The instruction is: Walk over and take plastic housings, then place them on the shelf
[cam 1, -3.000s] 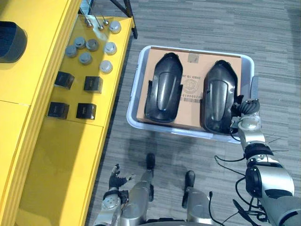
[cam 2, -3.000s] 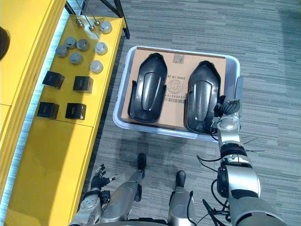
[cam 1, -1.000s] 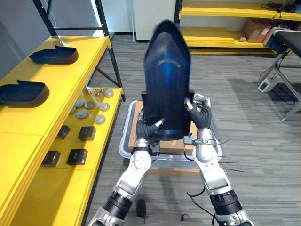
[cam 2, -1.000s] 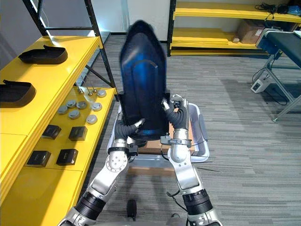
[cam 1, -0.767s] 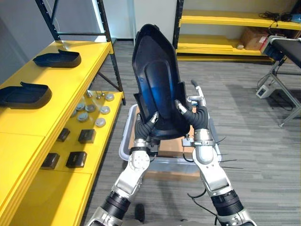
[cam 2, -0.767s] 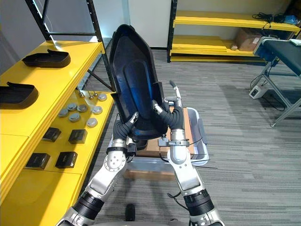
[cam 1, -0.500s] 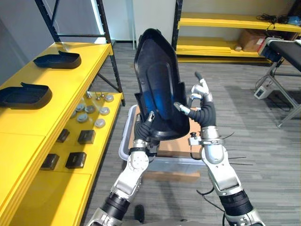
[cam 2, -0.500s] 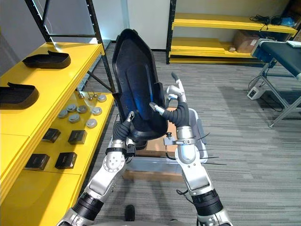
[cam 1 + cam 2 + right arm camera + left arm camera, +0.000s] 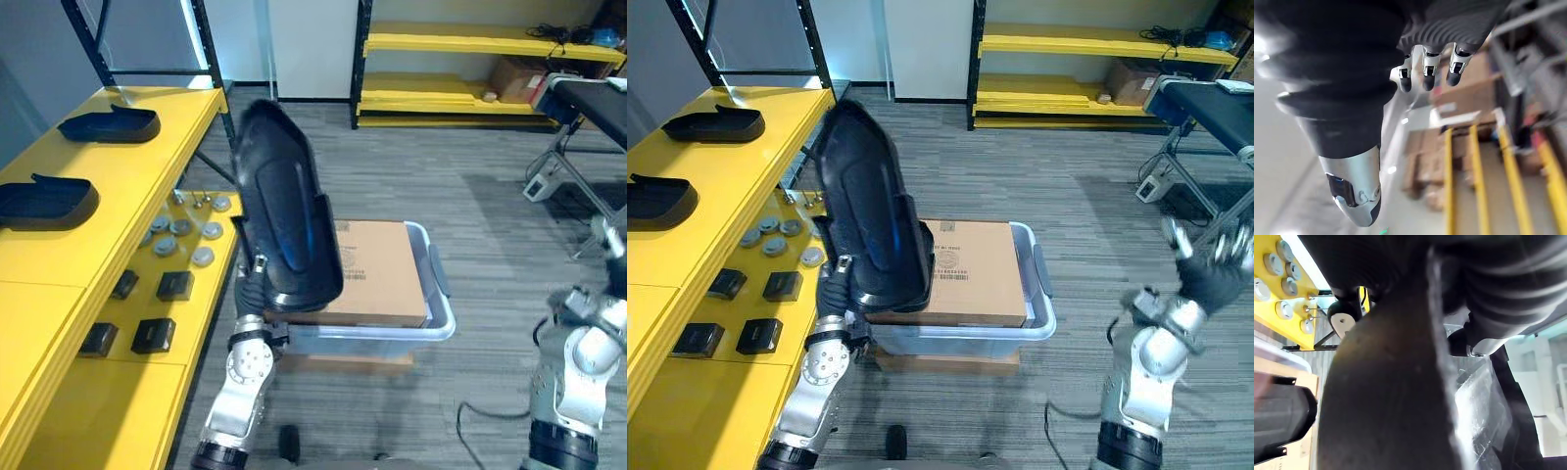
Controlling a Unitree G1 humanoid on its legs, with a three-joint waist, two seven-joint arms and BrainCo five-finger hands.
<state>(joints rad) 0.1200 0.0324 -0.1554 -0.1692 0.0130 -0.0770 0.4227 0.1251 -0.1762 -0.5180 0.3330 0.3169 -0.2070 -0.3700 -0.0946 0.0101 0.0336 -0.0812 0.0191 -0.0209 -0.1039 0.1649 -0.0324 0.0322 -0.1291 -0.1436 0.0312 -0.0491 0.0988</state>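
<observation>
Plastic housing (image 9: pixel 284 220), black and glossy, is lifted clear of the clear plastic bin (image 9: pixel 372 338) and stands almost upright above the bin's 9 o'clock edge, its narrow top leaning toward 11 o'clock. The left hand (image 9: pixel 257 286) alone carries it from below. One fingertip shows curled over the lower rim, so I judge the fingers and thumb to be wrapped round that bottom end; the left wrist view is too close to show more than the dark shell against the hand. The right hand (image 9: pixel 1213 262) hangs well apart at 4 o'clock in the head views, fingers loose and spread, touching nothing. The step in hand looks like the carry: pickup is done, placing is not yet begun. The yellow shelf (image 9: pixel 127 186) lies at 9 o'clock of the held part, with one shelved housing (image 9: pixel 110 125) at 10 o'clock and another shelved housing (image 9: pixel 44 201) nearer 9 o'clock. The next move probably calls for a turn toward 9 o'clock, then laying the tall shell flat on bare yellow surface beside those two. With a one-handed hold low on a long part, it could tip or swing, so a slow turn seems wise. A cardboard sheet (image 9: pixel 377 264) covers the bin, and the left wrist view shows a second housing (image 9: pixel 1278 421) lying on it.
</observation>
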